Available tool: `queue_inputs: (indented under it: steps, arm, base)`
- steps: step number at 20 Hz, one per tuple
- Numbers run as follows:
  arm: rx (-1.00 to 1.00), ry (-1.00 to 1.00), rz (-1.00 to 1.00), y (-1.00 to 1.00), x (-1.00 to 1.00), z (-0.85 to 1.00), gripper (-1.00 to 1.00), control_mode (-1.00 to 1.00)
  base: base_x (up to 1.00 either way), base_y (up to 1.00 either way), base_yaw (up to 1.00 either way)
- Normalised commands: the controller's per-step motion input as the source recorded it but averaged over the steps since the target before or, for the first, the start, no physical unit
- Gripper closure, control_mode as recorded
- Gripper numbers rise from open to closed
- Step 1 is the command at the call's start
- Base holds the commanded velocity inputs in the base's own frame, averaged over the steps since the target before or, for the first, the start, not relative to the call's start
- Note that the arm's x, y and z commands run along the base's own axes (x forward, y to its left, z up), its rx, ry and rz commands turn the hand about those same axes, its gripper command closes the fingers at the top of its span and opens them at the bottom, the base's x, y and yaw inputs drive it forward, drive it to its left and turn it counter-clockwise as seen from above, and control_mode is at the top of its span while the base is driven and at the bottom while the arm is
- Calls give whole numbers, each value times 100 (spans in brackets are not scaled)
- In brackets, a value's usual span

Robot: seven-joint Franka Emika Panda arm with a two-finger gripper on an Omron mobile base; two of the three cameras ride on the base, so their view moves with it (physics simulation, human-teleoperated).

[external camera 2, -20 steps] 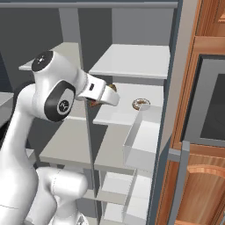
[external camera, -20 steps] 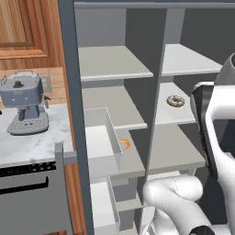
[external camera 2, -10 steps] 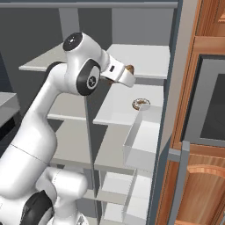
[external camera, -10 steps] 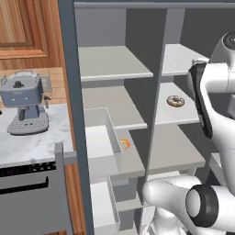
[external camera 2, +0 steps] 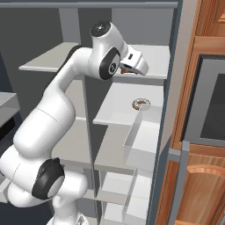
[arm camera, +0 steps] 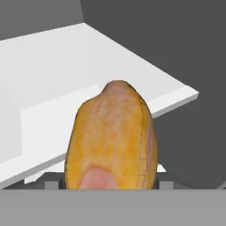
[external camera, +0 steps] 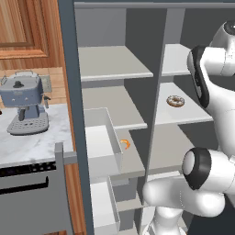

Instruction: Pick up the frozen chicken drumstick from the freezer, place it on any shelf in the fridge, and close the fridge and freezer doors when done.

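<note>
In the hand view the frozen chicken drumstick (arm camera: 110, 141), a golden-brown lump, sits right in front of the camera with my gripper (arm camera: 110, 182) shut on it. Behind it lies a pale shelf (arm camera: 66, 62). From the right base view the gripper (external camera 2: 128, 68) hangs at the front edge of the upper shelf (external camera 2: 151, 59) in the right-hand compartment, and a brown bit of drumstick (external camera 2: 125, 69) peeks out under the hand. Both doors stand open: the freezer door (external camera: 68, 92) at the left, the fridge door (external camera 2: 175, 88) at the right. The freezer (external camera: 110, 105) is the left compartment.
An iced doughnut (external camera: 175, 101) lies on the middle right shelf (external camera 2: 118, 105), below the gripper. A tiny orange piece (external camera: 125, 144) lies in the freezer beside a pulled-out bin (external camera: 103, 137). A coffee machine (external camera: 25, 103) stands on the marble counter (external camera: 32, 142). An oven (external camera 2: 211, 101) flanks the right door.
The arm has swung up and to the right with the drumstick, from the level of the doughnut shelf to the front edge of the upper right shelf.
</note>
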Motion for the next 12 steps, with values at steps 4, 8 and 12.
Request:
queue_inputs:
  steps: [4, 8, 12]
  arm:
    - [2, 0, 15, -26, 90, -5, 100, -100]
    - [1, 0, 10, -7, 100, 0, 100, -100]
    - [0, 0, 6, 0, 100, -8, 100, -100]
  base:
    - [0, 0, 0]
    - [0, 0, 0]
    - [0, 0, 0]
